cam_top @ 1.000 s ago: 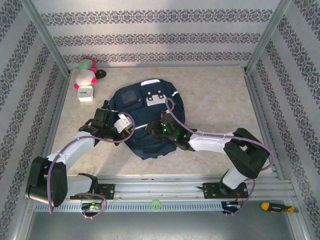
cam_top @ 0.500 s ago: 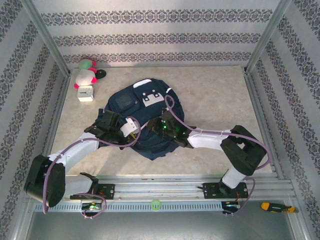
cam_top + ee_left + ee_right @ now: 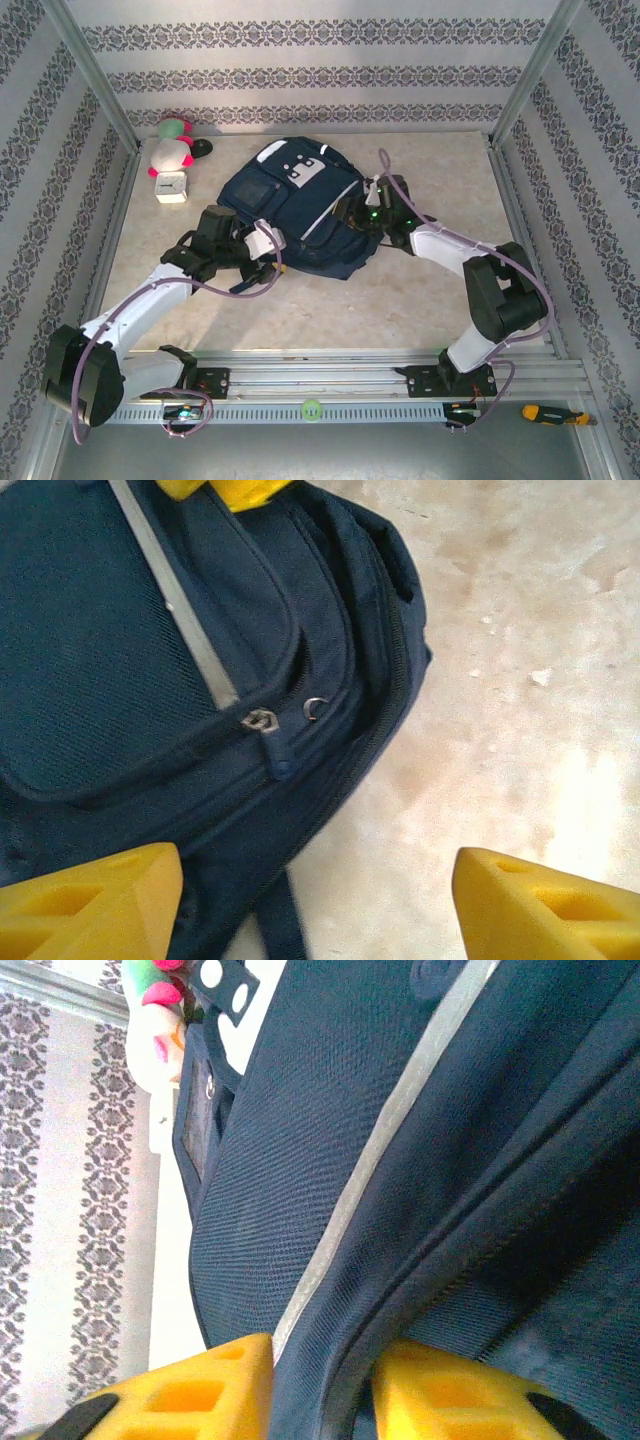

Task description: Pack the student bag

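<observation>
Patterned wallpaper walls (image 3: pixel 300 75) close three sides of the cell, and a beige mottled table (image 3: pixel 440 190) forms the floor.

Item 1, task object. I find the student bag (image 3: pixel 295 215) lying flat at the centre of the table, front face up. Its grey buckle patch (image 3: pixel 303 167) points toward 12 o'clock. On the left wrist camera the front pocket carries a thin pale stripe (image 3: pixel 185 620), with a metal zip puller (image 3: pixel 260 721) at the pocket's corner.

Item 2, left gripper (image 3: pixel 266 238). It sits at the bag's 8 o'clock edge. On its own camera the left gripper (image 3: pixel 310 870) has its jaws spread wide, one yellow finger (image 3: pixel 90 900) over the bag's edge and the other over bare table. Nothing is held.

Item 3, right gripper (image 3: pixel 355 213). It sits at the bag's 3 o'clock edge. On its wrist view the right gripper (image 3: pixel 325 1380) has its jaws a little apart, with a ridge of the navy fabric (image 3: pixel 330 1110) running between them. I cannot tell whether they clamp it.

Item 4, other objects. A pink, white and green plush toy (image 3: pixel 172 148) lies at 10 o'clock in the far corner, with a small white cube (image 3: pixel 171 186) just beside it. A yellow-handled screwdriver (image 3: pixel 553 413) lies on the rail at 5 o'clock, well apart from the bag.
</observation>
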{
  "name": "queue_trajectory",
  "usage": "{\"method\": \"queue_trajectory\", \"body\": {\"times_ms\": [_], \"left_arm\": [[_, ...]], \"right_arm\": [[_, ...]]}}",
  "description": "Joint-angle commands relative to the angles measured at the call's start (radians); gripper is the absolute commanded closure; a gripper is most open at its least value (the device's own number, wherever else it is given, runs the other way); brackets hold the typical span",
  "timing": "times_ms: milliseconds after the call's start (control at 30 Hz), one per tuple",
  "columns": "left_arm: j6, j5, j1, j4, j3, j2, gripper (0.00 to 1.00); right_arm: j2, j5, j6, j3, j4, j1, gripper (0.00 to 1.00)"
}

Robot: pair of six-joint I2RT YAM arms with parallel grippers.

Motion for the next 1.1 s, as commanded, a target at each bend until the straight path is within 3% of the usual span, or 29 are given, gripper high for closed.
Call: {"method": "queue_trajectory", "body": {"times_ms": [0,100,133,333,500,667,700,800,933,1067], "left_arm": [[0.171,-0.057,0.012,0.080,0.063,0.073,0.28],[0.220,-0.066,0.011,0.102,0.092,0.121,0.27],[0.302,-0.074,0.012,0.124,0.147,0.211,0.27],[0.417,-0.050,0.012,0.145,0.229,0.348,0.24],[0.554,-0.059,0.012,0.036,0.278,0.411,0.24],[0.593,-0.079,0.012,0.046,0.283,0.459,0.27],[0.603,-0.086,0.011,0.046,0.284,0.470,0.30],[0.576,-0.092,0.012,0.076,0.282,0.487,0.55],[0.350,-0.036,0.012,0.073,0.304,0.456,0.90],[0.087,0.044,0.008,0.078,0.291,0.400,1.00]], "right_arm": [[-0.071,-0.114,-0.156,0.041,-0.141,-0.046,0.66],[-0.131,-0.096,-0.223,0.031,-0.220,-0.057,0.65],[-0.204,-0.071,-0.268,-0.015,-0.251,-0.048,0.64],[-0.326,-0.005,-0.321,-0.122,-0.244,0.009,0.64],[-0.390,0.052,-0.322,-0.183,-0.230,0.041,0.63],[-0.432,0.113,-0.332,-0.226,-0.214,0.085,0.61],[-0.438,0.119,-0.332,-0.232,-0.211,0.090,0.61],[-0.458,0.149,-0.326,-0.243,-0.222,0.096,0.61],[-0.495,0.235,-0.324,-0.242,-0.273,0.121,0.60],[-0.514,0.307,-0.265,-0.233,-0.321,0.172,0.60]]}}
